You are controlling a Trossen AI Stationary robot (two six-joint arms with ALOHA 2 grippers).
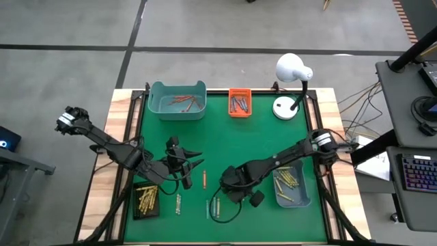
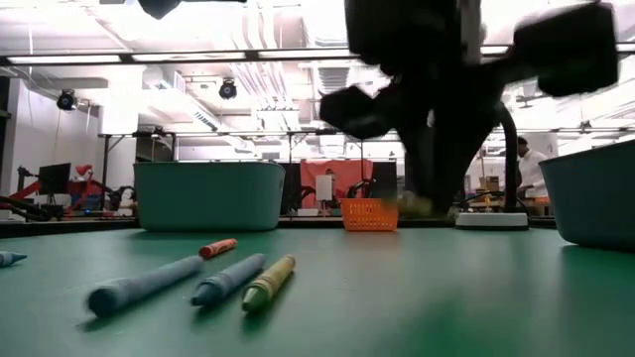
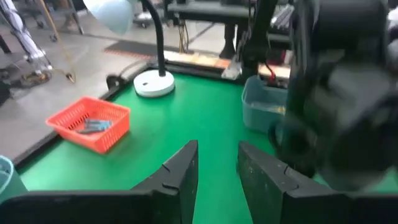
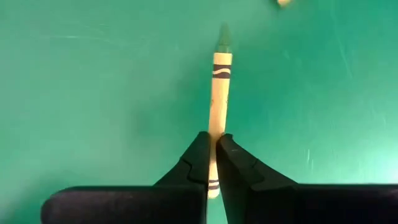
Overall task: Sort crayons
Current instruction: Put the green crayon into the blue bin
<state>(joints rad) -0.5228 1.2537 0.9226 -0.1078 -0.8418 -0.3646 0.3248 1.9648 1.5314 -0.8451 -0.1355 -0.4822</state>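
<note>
Covering nearly the whole table (image 1: 102, 181), a smooth green mat (image 1: 232, 143) lies inside pale wooden edges. At the far edge stand a rounded teal plastic bin (image 1: 177, 100) of reddish crayons, a small orange mesh basket (image 1: 240, 102) and a white gooseneck lamp (image 1: 292, 75). A grey-blue bin (image 1: 291, 186) of yellowish crayons sits near the right edge, a flat black tray (image 1: 146, 201) near the left front corner. The right gripper (image 4: 212, 155) pinches a slim paper-wrapped yellow-green crayon (image 4: 219, 93) lying on the mat near the front edge; the wrist view shows this grip. The left gripper (image 3: 216, 167) hovers left of centre, its fingers slightly spread and empty. The low view shows three waxy loose crayons (image 2: 189, 283), two blue and one greenish, side by side on the mat.
</note>
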